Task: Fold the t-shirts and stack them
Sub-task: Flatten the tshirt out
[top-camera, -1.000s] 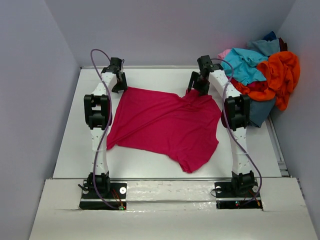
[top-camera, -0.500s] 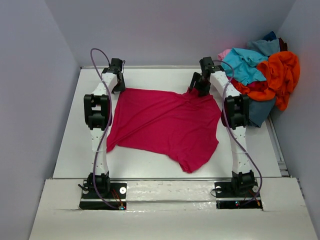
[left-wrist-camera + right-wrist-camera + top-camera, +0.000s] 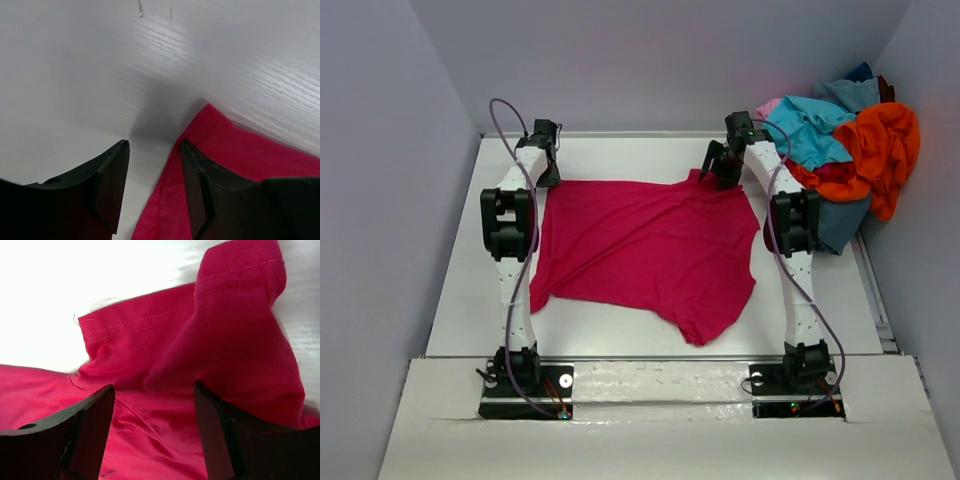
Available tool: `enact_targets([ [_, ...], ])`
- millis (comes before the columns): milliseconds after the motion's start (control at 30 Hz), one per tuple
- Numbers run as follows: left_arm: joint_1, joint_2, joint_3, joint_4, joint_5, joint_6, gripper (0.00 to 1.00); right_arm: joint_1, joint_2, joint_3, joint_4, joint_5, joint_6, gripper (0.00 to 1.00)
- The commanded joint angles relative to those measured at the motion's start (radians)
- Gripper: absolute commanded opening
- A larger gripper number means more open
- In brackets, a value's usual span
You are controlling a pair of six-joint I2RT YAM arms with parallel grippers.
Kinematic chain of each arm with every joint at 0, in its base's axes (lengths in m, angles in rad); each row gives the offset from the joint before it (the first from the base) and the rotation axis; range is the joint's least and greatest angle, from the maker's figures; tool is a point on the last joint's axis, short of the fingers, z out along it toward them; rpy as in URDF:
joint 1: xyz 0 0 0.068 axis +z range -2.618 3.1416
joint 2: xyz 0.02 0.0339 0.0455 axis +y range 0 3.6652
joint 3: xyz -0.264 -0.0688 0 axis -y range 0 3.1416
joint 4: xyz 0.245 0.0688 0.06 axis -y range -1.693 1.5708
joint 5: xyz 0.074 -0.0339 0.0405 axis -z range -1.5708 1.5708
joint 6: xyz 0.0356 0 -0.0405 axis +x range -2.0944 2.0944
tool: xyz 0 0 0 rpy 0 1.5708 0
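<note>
The left claw (image 3: 153, 146) stands half open and holds nothing; the shirt's (image 3: 650, 250) far-left corner lies flat on the table (image 3: 610, 150) beside its right finger. In the last second the shirt's far edge has pulled straighter, and the twist by the right claw (image 3: 154, 389) has eased. That claw gapes wide over the bunched far-right corner, unclamped. Spreading looks unfinished, so more of it seems next; the pile (image 3: 840, 135) waits to its right.
</note>
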Motion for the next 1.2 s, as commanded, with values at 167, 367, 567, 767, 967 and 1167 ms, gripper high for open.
enact_targets([
  [167,0.072,-0.031,-0.066,-0.098,-0.05,-0.014,0.57,-0.035,0.055,0.078,0.039,-0.047,-0.069,0.73],
  [367,0.072,-0.013,-0.052,-0.105,-0.036,-0.014,0.58,-0.055,0.041,0.096,0.043,-0.061,-0.081,0.74],
  [567,0.072,-0.022,-0.02,-0.1,-0.004,-0.009,0.57,-0.055,-0.049,0.054,0.091,-0.027,-0.095,0.76],
  [767,0.063,-0.051,0.006,-0.083,0.019,-0.006,0.57,-0.064,-0.025,0.1,0.093,0.08,-0.11,0.77],
  [967,0.054,-0.065,-0.007,-0.077,0.033,-0.008,0.57,-0.082,0.01,0.104,0.15,0.096,-0.101,0.77],
  [1167,0.054,-0.086,-0.026,-0.068,0.048,-0.011,0.57,-0.091,0.104,0.155,0.174,0.034,-0.084,0.78],
])
